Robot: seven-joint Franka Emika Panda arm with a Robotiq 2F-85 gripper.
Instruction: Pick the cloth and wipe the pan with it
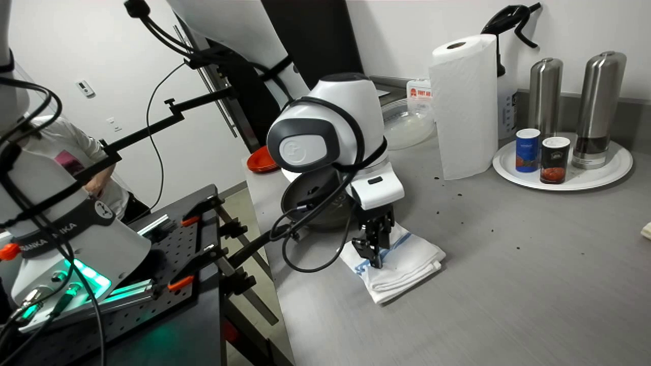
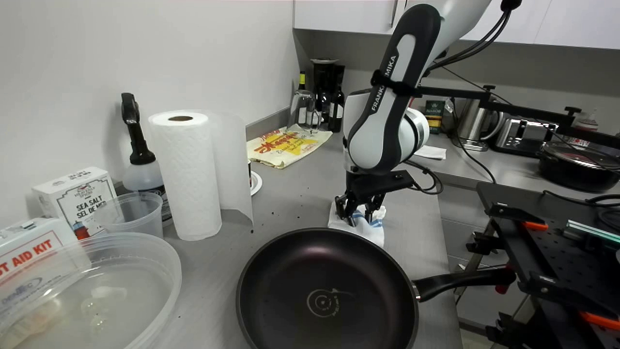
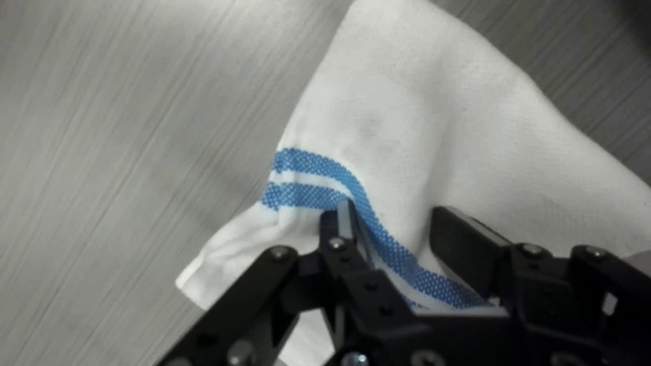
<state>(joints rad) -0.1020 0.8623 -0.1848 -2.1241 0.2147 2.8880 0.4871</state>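
Black frying pan (image 2: 327, 291): is resting in the foreground of an exterior view, its handle pointing past the edge of the desk (image 2: 208, 291).
Paper towel roll (image 2: 186, 179): is standing upright in both exterior views.
Striped dish towel (image 1: 407, 270): is lying folded on the desk near the pan, its blue stripes showing.
End effector (image 3: 392, 216): is touching the dish towel from above, its jaws standing partly apart, fabric rumpling between them.
Blue shaker (image 1: 527, 152): is standing on the white plate (image 1: 618, 165).
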